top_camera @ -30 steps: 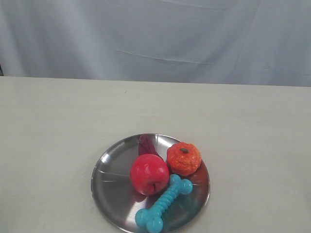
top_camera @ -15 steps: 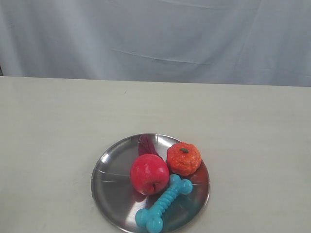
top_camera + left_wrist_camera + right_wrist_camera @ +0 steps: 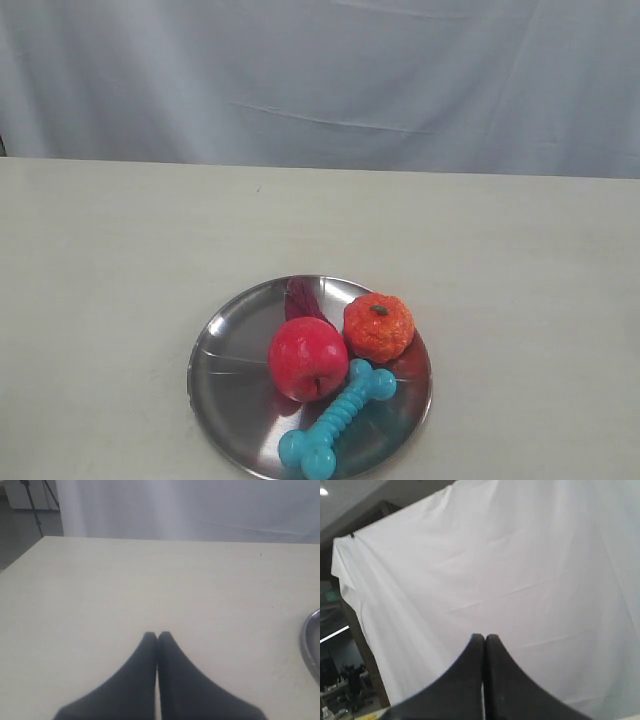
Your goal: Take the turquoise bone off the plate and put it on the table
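You have the turquoise bone [image 3: 336, 417] lying flat and slantwise on the plate [image 3: 228, 375]. Its shaft is ribbed, its ends are knobbed, and one end reaches the rim. The plate is round, shiny silver and shallow-rimmed, and it sits flat on the cream, matte table [image 3: 110, 250]. From your left gripper [image 3: 157, 636], whose fingertips are pressed together over bare table, only a sliver of the plate's rim shows, off to one side and well apart.
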`<state>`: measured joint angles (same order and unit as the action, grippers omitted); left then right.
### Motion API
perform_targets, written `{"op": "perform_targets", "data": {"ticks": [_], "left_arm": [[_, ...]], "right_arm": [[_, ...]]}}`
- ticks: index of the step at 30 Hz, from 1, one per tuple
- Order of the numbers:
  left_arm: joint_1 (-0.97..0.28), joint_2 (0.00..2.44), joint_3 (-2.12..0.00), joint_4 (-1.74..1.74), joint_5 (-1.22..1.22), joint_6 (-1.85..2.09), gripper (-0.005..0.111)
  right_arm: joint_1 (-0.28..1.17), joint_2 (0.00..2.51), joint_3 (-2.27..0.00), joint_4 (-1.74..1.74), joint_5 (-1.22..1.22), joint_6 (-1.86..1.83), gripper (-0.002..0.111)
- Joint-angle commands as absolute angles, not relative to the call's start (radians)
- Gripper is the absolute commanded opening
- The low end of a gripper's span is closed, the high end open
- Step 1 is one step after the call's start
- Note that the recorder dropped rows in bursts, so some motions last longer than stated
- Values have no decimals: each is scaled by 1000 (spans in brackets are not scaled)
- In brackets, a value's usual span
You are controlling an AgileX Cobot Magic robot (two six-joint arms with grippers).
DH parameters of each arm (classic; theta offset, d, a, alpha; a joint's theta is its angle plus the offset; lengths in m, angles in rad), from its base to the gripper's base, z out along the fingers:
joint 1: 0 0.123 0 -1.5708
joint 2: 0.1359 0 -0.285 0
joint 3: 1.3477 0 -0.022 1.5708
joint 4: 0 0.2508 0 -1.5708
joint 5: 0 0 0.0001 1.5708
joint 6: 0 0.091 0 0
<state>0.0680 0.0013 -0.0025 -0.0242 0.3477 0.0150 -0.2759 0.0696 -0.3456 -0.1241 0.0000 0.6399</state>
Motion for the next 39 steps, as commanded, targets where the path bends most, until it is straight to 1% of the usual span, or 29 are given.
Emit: {"op": "perform_targets", "data": {"ticks": [1, 3, 10, 14, 16, 19, 24, 29, 32, 33, 35, 39], "left_arm": [[60, 0, 0, -25, 342, 11, 0], [60, 0, 0, -25, 342, 11, 0], [60, 0, 0, -25, 342, 11, 0], [60, 0, 0, -25, 342, 11, 0], [60, 0, 0, -25, 342, 11, 0], [60, 0, 0, -25, 342, 11, 0], [60, 0, 0, -25, 342, 11, 0], [60, 0, 0, -25, 342, 11, 0], [60, 0, 0, -25, 342, 11, 0], [60, 0, 0, -25, 342, 11, 0], [60, 0, 0, -25, 342, 11, 0], [60, 0, 0, -25, 342, 11, 0]], "right_arm": [[-182, 206, -496, -134, 182, 552, -1], [-98, 293, -563, -130, 251, 460, -1], [252, 642, -848, -130, 664, 187, -1], [387, 826, -978, -167, 835, 125, -1], [411, 914, -1041, -201, 892, 110, -1], [408, 1016, -1108, -250, 915, 70, -1], [408, 1162, -1154, -281, 953, -44, -1], [408, 1283, -1150, -136, 998, -350, -1], [408, 1352, -1149, -46, 996, -463, 0], [408, 1375, -1149, -28, 997, -475, 3], [408, 1420, -1149, 0, 1002, -489, 13], [408, 1498, -1149, -7, 987, -510, 50]]}}
